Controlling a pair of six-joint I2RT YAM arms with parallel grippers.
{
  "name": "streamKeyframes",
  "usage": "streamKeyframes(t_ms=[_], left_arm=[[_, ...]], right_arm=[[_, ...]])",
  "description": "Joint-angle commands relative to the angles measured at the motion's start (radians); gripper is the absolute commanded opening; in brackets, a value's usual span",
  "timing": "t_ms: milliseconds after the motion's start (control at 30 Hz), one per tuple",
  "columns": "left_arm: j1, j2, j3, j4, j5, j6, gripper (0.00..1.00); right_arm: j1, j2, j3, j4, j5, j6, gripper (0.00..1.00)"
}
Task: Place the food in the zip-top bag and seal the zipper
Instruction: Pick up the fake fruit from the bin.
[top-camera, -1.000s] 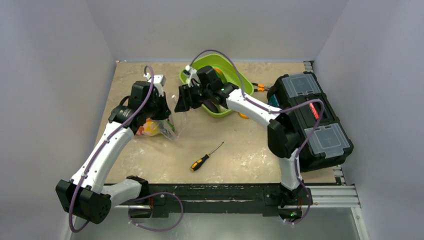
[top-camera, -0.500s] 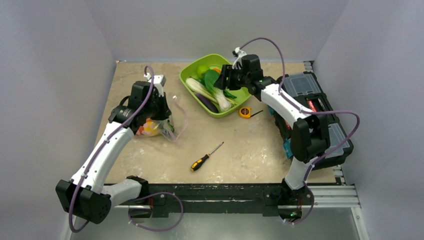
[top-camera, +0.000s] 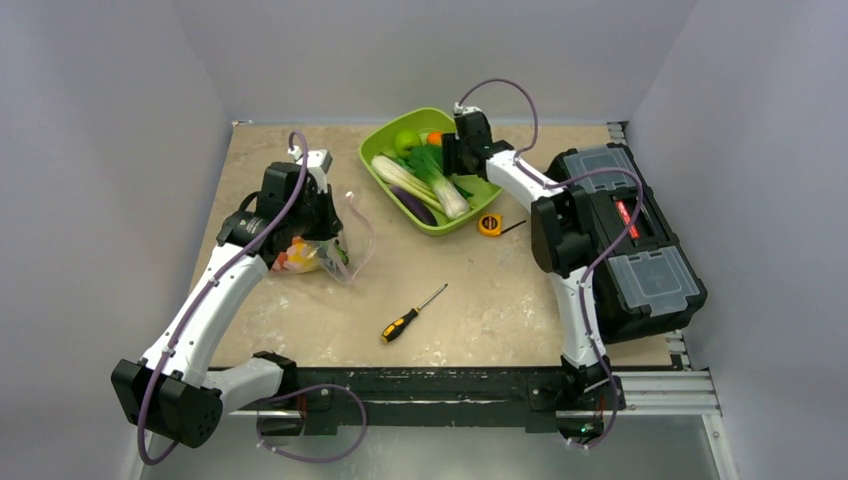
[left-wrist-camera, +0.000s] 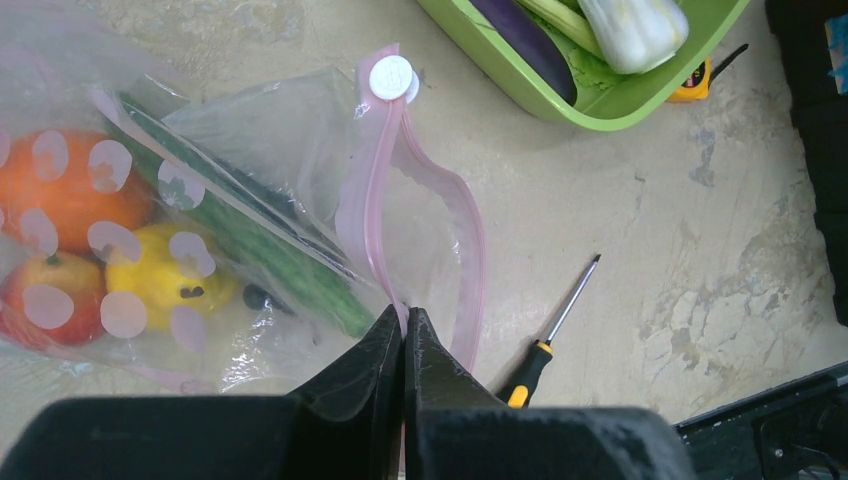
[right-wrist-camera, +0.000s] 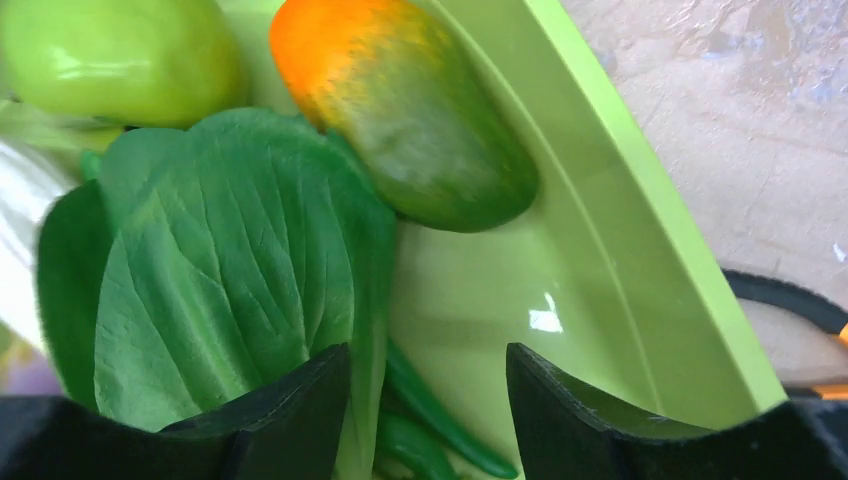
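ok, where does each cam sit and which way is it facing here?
Top: above and behind the bases, looking down on the table; left arm and right arm show whole.
Left wrist: on the left arm, looking down past the left gripper, shut on the zipper, at the bag and screwdriver.
Right wrist: on the right arm, looking close into the tray over the open right gripper.
Shared: top and left wrist both see the screwdriver; all three see the tray.

Jaws pinch zipper (left-wrist-camera: 372, 200); food (left-wrist-camera: 150, 285) inside zip-top bag (left-wrist-camera: 270, 110); screwdriver (left-wrist-camera: 545, 343) nearby.
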Motion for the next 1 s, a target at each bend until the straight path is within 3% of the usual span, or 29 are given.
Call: streamKeyframes(t_ms=[0,233,533,967], left_arm=[[-0.008,-0.004,0.012,0.023,-0.004,0.008,0.0],[-0.008,0.013,0.013,0.021,-0.009,0.011,0.0],[-0.008,0.035,0.016,0.019,-0.016,0.012,0.0],[-0.008,0.052,0.018,0.016,-0.022,0.015,0.0]], right_arm=[[-0.013,0.021,0.08,-0.015,0.1,-0.113,0.57],[-0.012,0.075,0.125,0.031,0.009,-0.187,0.57],[-0.012,0.086,0.194,0.09,0.013,-0.186,0.58],[-0.014,0.278,0.411,0.174,-0.06,-0.203,0.61]])
